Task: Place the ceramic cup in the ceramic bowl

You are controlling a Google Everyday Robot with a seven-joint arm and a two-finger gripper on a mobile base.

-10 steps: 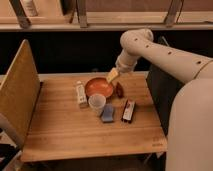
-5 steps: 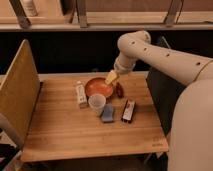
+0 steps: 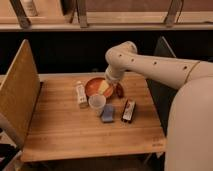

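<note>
Gripper (image 3: 104, 87) hangs over the one ceramic bowl (image 3: 90, 85), near the middle of the table's (image 3: 60, 135) far edge; whether it is spread or closed cannot be told. One ceramic cup (image 3: 97, 104) stands upright just in front of the bowl, outside it. Around them lie one white bottle (image 3: 80, 94), one blue sponge (image 3: 107, 113), one dark packet (image 3: 128, 111) and one small dark red object (image 3: 119, 90).
</note>
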